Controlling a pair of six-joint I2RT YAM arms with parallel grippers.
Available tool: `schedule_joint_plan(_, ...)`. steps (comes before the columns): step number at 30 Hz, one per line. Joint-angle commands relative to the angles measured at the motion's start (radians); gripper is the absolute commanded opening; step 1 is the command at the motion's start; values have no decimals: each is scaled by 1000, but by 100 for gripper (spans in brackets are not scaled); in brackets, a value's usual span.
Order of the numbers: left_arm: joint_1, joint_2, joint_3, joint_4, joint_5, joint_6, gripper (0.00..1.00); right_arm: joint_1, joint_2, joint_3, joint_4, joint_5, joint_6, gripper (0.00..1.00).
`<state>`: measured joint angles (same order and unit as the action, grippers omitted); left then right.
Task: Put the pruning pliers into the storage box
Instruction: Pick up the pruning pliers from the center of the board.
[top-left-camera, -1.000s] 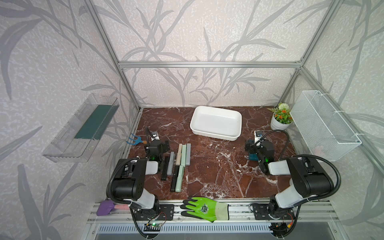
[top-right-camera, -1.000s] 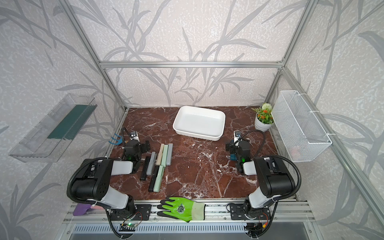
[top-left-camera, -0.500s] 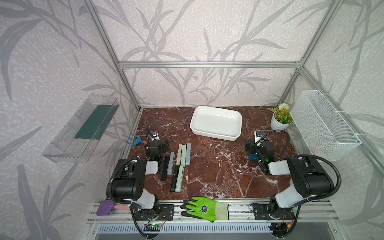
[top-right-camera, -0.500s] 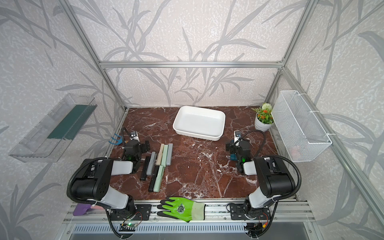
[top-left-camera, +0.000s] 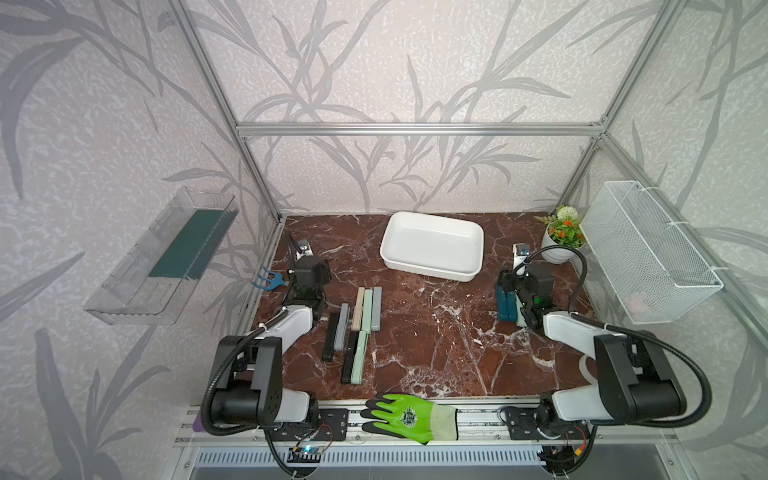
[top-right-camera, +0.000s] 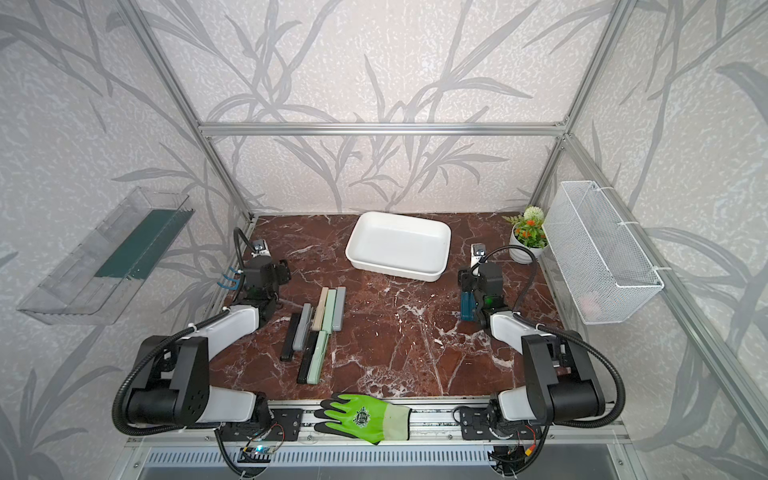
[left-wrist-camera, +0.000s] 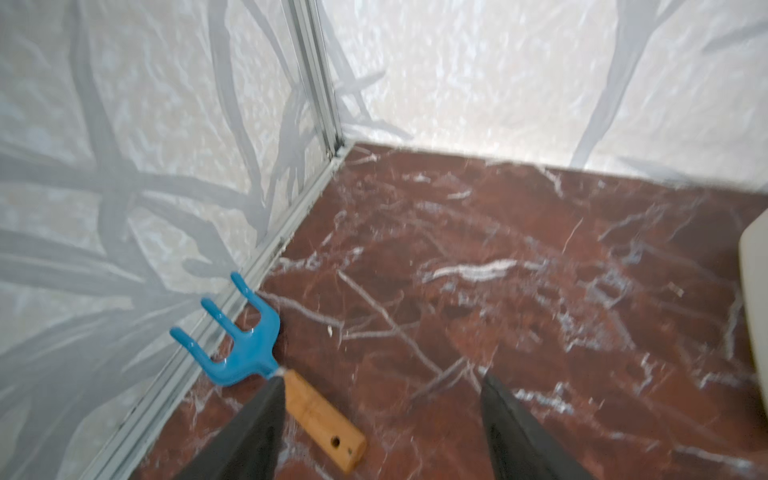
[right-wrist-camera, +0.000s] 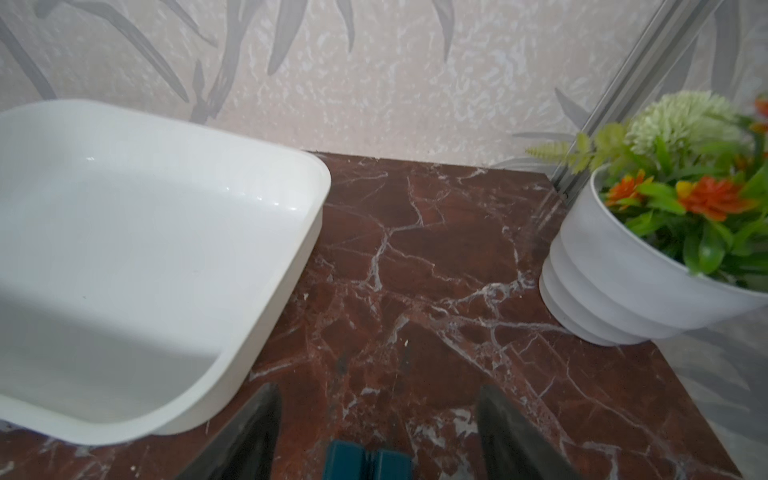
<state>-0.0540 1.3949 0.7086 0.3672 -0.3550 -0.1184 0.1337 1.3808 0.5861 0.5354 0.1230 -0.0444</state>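
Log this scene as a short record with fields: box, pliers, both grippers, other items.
box: white, empty, no tool in it yet
pliers: none in view; several bars lying flat side by side, left of centre
teal bars: lying flat under the right arm's wrist
left gripper: open, holding nothing, next to the rake
right gripper: open, fingers on either side of the teal bars' ends, not touching them
other: glove at the front edge; flower pot; wire basket; clear bin
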Motion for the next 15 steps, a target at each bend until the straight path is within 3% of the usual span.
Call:
schedule_joint_plan(1, -60, -31, 120, -257, -40, -61, 73, 27, -64, 109, -321, 37, 53, 74)
schedule_joint_plan(4, -118, -32, 229, -388, -11, -92, 73, 35, -78, 223, -556, 13, 127, 74)
schedule_joint_plan(9, -167, -46, 462, -716, 204, -111, 72, 63, -92, 325, -856, 22, 211, 72)
schedule_joint_plan(12, -167, -48, 547, -839, 344, -40, 72, 76, -98, 351, -985, -34, 281, 70)
schedule_joint_plan(15, -167, -39, 554, -872, 408, 16, 72, 114, -88, 379, -1091, -30, 321, 67)
